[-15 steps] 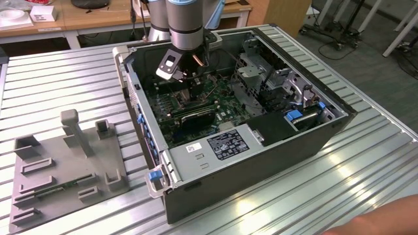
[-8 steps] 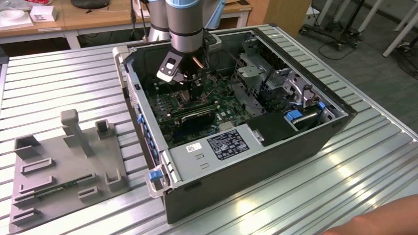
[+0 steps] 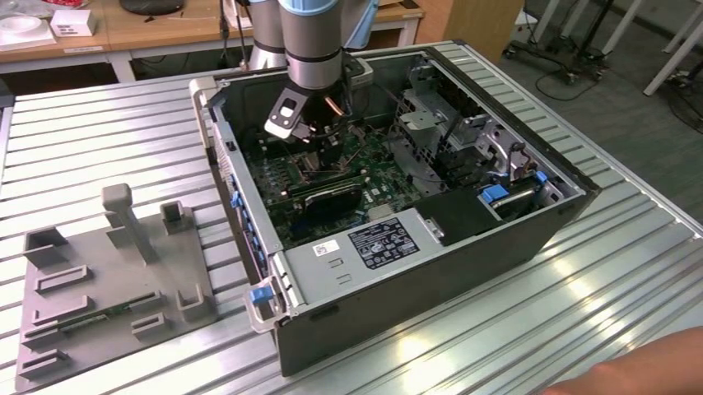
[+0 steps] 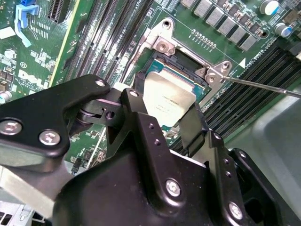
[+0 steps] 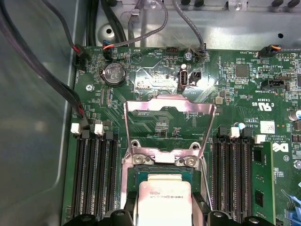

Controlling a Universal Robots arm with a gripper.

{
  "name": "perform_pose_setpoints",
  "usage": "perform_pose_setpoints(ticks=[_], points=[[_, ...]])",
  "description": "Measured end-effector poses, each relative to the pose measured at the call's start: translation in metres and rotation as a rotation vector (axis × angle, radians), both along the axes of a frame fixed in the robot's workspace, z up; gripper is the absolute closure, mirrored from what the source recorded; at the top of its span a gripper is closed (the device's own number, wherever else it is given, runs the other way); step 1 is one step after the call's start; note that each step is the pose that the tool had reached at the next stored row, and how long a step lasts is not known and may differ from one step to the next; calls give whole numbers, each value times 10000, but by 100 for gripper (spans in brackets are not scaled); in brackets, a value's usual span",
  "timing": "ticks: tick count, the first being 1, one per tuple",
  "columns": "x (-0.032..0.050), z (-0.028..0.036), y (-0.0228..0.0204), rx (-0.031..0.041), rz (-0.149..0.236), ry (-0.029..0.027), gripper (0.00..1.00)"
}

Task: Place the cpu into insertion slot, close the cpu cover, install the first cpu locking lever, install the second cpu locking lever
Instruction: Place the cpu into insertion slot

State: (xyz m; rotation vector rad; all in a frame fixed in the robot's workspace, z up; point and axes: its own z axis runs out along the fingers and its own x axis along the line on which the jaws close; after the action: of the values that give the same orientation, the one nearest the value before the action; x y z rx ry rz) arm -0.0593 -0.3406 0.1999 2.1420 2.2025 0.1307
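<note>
My gripper (image 3: 312,137) reaches down into the open computer case (image 3: 528,239) over the green motherboard. It is shut on the cpu (image 4: 168,98), a silver-grey square chip held by its edges between the two black fingers (image 4: 194,123). The cpu (image 5: 163,198) hangs just over the insertion slot (image 4: 182,60), whose dark centre and metal rim (image 5: 162,161) show beyond the chip. Past the slot, the cpu cover (image 5: 169,102), a thin steel frame with a window, is swung open. A thin locking lever (image 4: 263,86) sticks out beside the slot.
Long black memory slots (image 5: 96,174) flank the socket on both sides. Cables (image 5: 70,99) run along the case wall. A grey fixture plate (image 3: 104,288) lies on the metal table at the exterior view's left. A person's hand (image 3: 648,370) shows at the lower right corner.
</note>
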Motion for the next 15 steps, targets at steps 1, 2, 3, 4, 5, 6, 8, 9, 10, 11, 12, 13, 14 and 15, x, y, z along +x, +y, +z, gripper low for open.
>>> perform_pose_setpoints(ticks=[1,2,3,4,5,6,8,9,10,11,12,13,14,15], points=[[0,-4,1,4,0,-2,46],[1,-11,1,6,0,-4,46],[1,-17,1,4,0,-2,46],[1,-22,0,3,1,-2,46],[0,-24,0,2,1,-1,46],[0,-24,0,0,1,0,46],[1,-25,0,2,1,-1,46],[1,-26,0,3,1,-1,46],[1,-26,0,3,1,-2,46],[1,-28,1,5,1,-3,46],[1,-31,1,6,1,-4,46],[0,-31,0,3,1,-2,46],[0,-31,0,3,2,-2,46],[0,-31,0,2,2,-1,46]])
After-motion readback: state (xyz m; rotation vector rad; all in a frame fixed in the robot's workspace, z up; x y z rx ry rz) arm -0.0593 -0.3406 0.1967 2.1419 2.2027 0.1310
